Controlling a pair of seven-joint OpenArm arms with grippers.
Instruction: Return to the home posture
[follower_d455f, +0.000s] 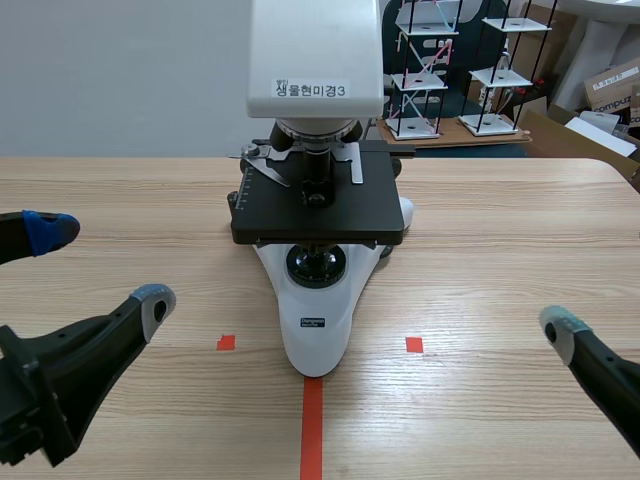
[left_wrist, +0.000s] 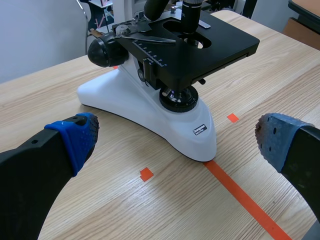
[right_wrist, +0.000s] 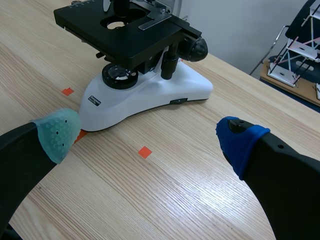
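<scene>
Hovering low over the wooden table (follower_d455f: 500, 230) at the left, the left gripper (follower_d455f: 100, 265) has its fingers spread wide with nothing between them. Between the two arms stands the white microscope (follower_d455f: 315, 320), the foot of its base at the end of the orange tape line (follower_d455f: 312, 430), touched by neither arm. At the right, the right gripper (right_wrist: 147, 136) is likewise spread wide and holds nothing.

Microscope (follower_d455f: 315, 205) head: cut off at your scene view's top | base label (follower_d455f: 314, 322): too small to read | right gripper (right_wrist: 147, 137): one finger off-frame there.
</scene>
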